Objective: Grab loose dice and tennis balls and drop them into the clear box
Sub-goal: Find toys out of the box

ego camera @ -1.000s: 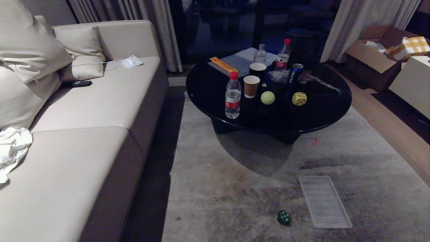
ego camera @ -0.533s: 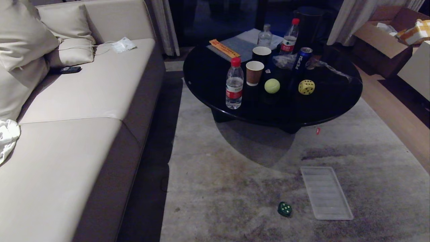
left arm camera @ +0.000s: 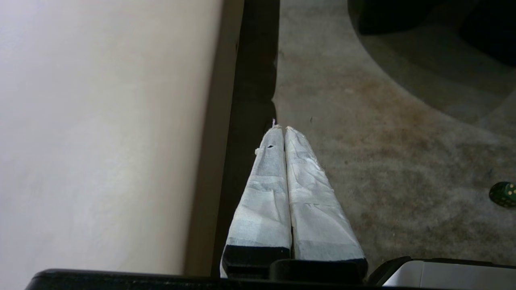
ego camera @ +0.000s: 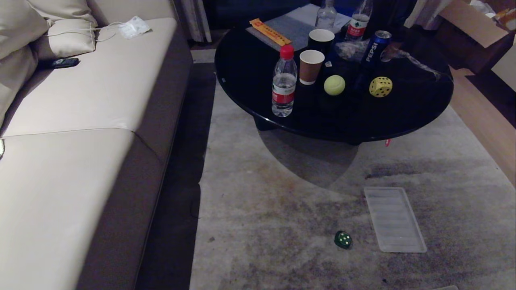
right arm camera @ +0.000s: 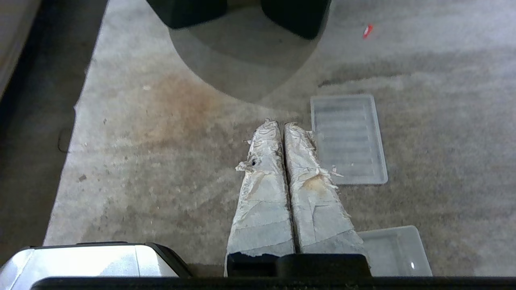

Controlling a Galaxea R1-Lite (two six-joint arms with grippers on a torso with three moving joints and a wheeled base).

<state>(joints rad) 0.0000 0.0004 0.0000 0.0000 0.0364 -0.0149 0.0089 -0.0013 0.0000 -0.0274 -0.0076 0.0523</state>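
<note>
A dark green die (ego camera: 343, 239) lies on the carpet just left of a flat ribbed lid (ego camera: 394, 219); the same die (left arm camera: 503, 194) shows in the left wrist view. On the round black table (ego camera: 403, 121) sit a tennis ball (ego camera: 334, 85) and a yellow die (ego camera: 380, 87). The clear box (right arm camera: 397, 249) rests on the carpet close under my right gripper (right arm camera: 281, 124), near the lid (right arm camera: 347, 137). My left gripper (left arm camera: 280, 129) hangs over the carpet edge by the sofa. Both grippers are shut and hold nothing. Neither arm shows in the head view.
A beige sofa (ego camera: 80, 133) fills the left side, with a dark gap beside the carpet. The table also carries a water bottle (ego camera: 284, 81), paper cups (ego camera: 311, 66), a Pepsi can (ego camera: 373, 45) and papers. A cardboard box (ego camera: 475, 24) stands at the far right.
The whole head view has tilted downward: table, sofa and floor items all slid up the picture. Nothing in the scene itself has moved.
</note>
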